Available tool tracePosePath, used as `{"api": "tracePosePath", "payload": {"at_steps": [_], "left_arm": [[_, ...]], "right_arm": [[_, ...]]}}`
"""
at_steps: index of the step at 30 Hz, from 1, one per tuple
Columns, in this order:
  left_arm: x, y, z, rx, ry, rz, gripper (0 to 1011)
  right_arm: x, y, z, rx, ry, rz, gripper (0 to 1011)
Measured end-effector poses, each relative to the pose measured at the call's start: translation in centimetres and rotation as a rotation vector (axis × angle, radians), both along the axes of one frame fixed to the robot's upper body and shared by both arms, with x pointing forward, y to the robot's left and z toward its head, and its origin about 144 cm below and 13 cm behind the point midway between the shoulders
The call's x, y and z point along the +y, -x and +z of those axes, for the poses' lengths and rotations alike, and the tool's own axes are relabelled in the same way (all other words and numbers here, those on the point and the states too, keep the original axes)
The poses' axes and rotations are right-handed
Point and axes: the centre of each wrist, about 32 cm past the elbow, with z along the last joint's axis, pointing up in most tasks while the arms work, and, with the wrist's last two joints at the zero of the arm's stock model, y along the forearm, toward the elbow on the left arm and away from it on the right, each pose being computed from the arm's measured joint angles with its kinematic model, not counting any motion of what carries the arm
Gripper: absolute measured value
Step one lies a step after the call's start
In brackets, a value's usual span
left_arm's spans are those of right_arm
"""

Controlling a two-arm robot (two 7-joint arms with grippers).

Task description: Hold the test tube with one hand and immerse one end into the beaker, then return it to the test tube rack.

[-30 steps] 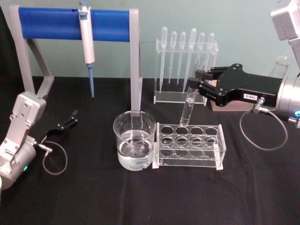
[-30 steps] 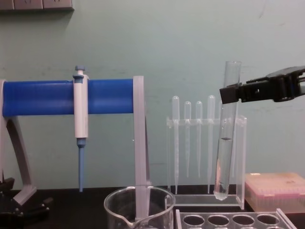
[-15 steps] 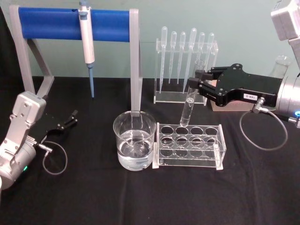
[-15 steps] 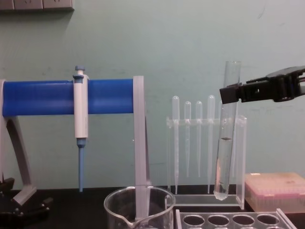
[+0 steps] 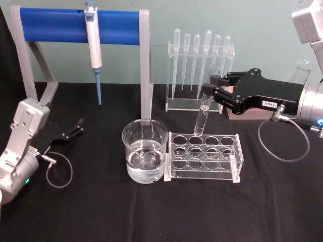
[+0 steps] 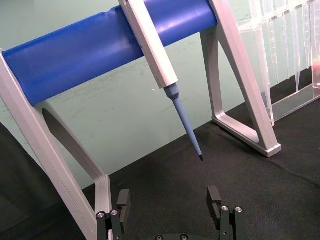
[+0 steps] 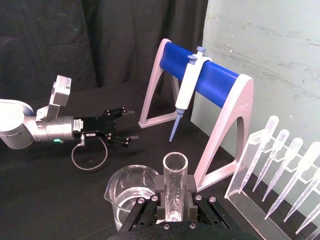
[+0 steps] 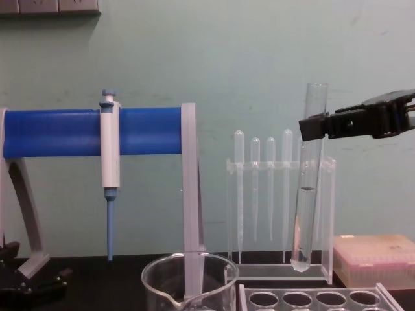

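Black tabletop (image 5: 151,212), pale green wall (image 5: 252,30) behind. Right gripper (image 5: 209,92) clamps the test tube (image 5: 203,113) just below its rim. The tube hangs slightly tilted over the back row of the rack (image 5: 204,156), tip clear of the holes, with the beaker (image 5: 145,151) just left of the rack. Chest view cuts beaker and rack off at its bottom edge. Left gripper (image 5: 75,127) rests near the tabletop's left edge, fingers apart. No visible shift from the earlier frames.

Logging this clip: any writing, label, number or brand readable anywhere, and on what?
Small white label on the black right hand, which grips the long clear glass test tube over the clear rack with round holes: dark characters, too small to read.
White and blue pipette, wide clear glass beaker: no readable marks.
Left hand, open at the table's left: no text.
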Motion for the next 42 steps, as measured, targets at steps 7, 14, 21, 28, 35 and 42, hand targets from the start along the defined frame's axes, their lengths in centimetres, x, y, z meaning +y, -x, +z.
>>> {"api": "tracePosePath", "payload": {"at_steps": [7, 14, 21, 28, 35, 42], "left_arm": [[0.00, 0.00, 0.00, 0.000, 0.000, 0.000, 1000], [0.00, 0.00, 0.00, 0.000, 0.000, 0.000, 1000], [0.00, 0.00, 0.00, 0.000, 0.000, 0.000, 1000], [0.00, 0.00, 0.00, 0.000, 0.000, 0.000, 1000], [0.00, 0.00, 0.00, 0.000, 0.000, 0.000, 1000], [0.00, 0.00, 0.00, 0.000, 0.000, 0.000, 1000]], "right_arm": [[0.00, 0.00, 0.00, 0.000, 0.000, 0.000, 231], [0.00, 0.00, 0.00, 0.000, 0.000, 0.000, 231], [0.00, 0.00, 0.00, 0.000, 0.000, 0.000, 231], [0.00, 0.00, 0.00, 0.000, 0.000, 0.000, 231], [0.00, 0.00, 0.00, 0.000, 0.000, 0.000, 231], [0.00, 0.00, 0.00, 0.000, 0.000, 0.000, 231]]}}
